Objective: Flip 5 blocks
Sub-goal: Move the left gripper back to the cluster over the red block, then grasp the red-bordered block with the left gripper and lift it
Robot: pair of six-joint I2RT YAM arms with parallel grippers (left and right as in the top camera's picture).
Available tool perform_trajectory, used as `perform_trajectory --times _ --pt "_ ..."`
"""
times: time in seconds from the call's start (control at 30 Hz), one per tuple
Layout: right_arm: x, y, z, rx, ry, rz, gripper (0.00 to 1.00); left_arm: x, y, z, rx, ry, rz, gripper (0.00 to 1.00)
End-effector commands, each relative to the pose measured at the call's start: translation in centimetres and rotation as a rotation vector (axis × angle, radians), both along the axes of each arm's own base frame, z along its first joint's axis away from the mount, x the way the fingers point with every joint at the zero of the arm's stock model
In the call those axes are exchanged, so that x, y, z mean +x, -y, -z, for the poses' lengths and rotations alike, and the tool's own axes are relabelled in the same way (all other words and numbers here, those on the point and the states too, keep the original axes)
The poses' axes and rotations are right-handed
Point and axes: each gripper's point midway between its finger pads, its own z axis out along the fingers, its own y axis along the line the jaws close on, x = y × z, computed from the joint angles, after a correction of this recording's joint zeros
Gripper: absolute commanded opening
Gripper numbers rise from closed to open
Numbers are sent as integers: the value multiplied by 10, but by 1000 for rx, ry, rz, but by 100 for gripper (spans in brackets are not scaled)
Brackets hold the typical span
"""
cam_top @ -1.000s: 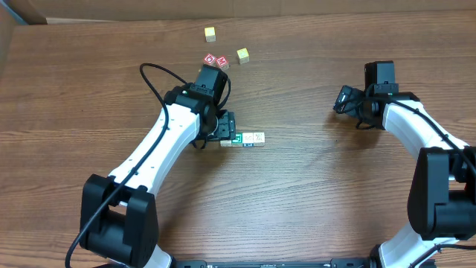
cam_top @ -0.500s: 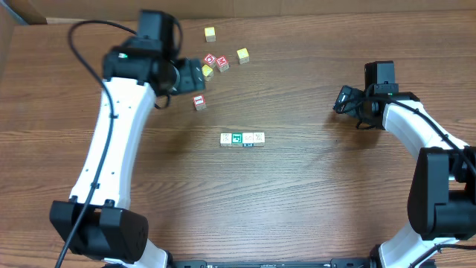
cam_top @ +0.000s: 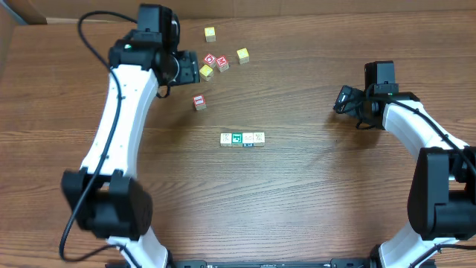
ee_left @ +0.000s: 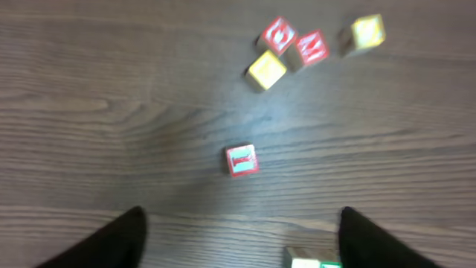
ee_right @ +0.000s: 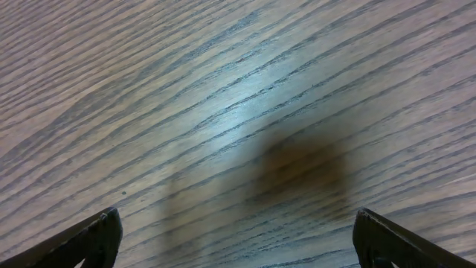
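The wood-grain table (cam_top: 312, 193) fills nearly the whole overhead view, brown with dark streaks; a paler tan strip (cam_top: 312, 6) runs past its far edge.

The white left arm (cam_top: 119, 126) reaches up to the far left part of the table. The right arm (cam_top: 416, 126) sits folded at the right side, well apart from every cube.

The left claw (ee_left: 239, 240) stands open, its dark fingers (ee_left: 123, 237) spread wide with bare table between them; it holds nothing and touches nothing. The right claw (ee_right: 238, 238) is spread wide too, over bare wood, empty.

The blocks lie in three places. Four of them form a tight row (cam_top: 242, 139) near the middle of the table, side by side and touching, whitish on top, one with a green print (cam_top: 237, 138). The fifth, a red-printed block (ee_left: 242, 160), lies alone between that row and the left claw, whitish face up inside a red border, slightly askew.

Farther back lie three yellow cubes (cam_top: 210, 33) and two red cubes (ee_left: 279, 35). The red pair touch each other, and one yellow cube sits just beside them.
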Motion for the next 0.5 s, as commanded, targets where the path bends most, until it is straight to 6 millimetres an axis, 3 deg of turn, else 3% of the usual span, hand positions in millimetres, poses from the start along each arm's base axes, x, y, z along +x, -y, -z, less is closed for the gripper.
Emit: perform_trajectory --times 0.0,0.2,0.47 --pt "7 3 -5 -12 20 1 100 8 7 35 -4 -73 9 67" --pt "7 3 -5 -12 20 1 100 14 10 97 -14 -195 -35 40" --pt "7 3 -5 -12 20 1 100 16 26 149 -80 -279 -6 39"
